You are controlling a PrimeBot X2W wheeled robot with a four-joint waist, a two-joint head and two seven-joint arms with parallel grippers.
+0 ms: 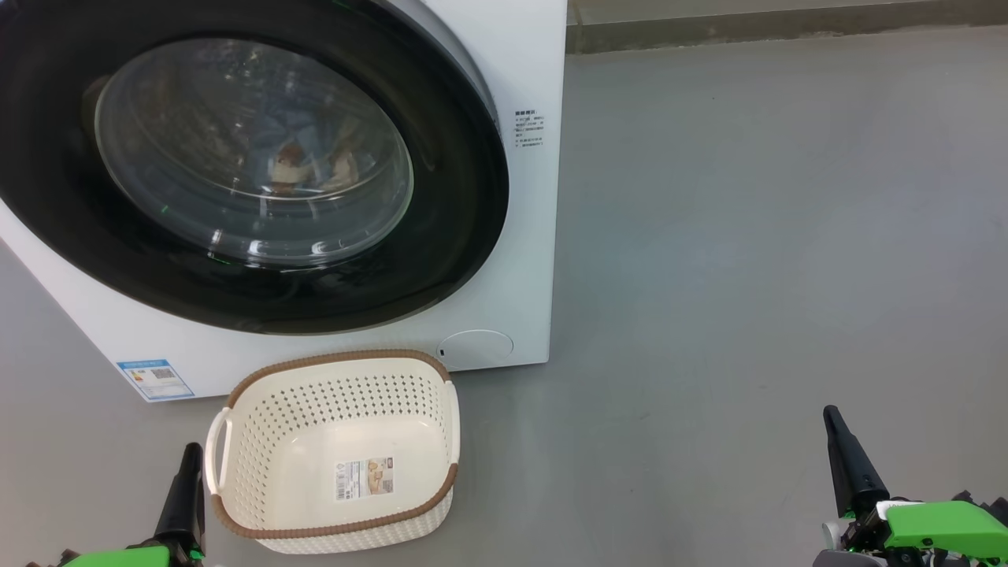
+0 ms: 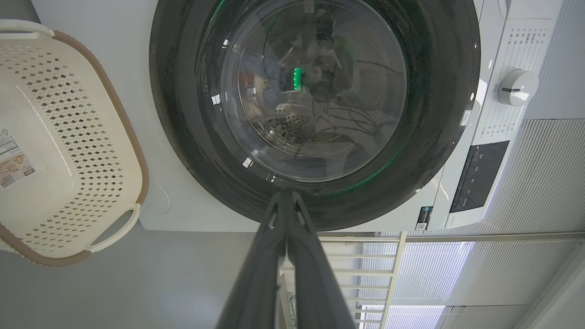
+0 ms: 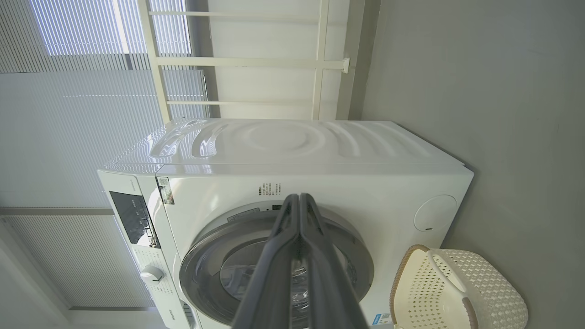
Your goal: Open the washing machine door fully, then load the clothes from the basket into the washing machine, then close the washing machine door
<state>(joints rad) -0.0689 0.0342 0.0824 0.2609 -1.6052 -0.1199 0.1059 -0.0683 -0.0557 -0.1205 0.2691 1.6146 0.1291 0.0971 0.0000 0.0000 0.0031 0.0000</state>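
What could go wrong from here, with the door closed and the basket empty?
The door looks shut, but whether its latch caught cannot be seen. The clothes lie close behind it, so a piece may be pinched at its edge. The basket stands near the left gripper; an arm move could knock it.

**A:** What carries the things here?

**B:** A smooth grey floor (image 1: 748, 236), plain and without pattern.

**A:** And what stands directly on it?

**B:** Two things. A big white boxy front-loading washing machine (image 1: 524, 79) stands at the left of the head view. Just in front of its lower edge sits a small cream-white perforated plastic basket (image 1: 315, 409) with a brown woven-look rim and two side handles.

**A:** Do they touch each other?

**B:** They are very close, but I cannot tell.
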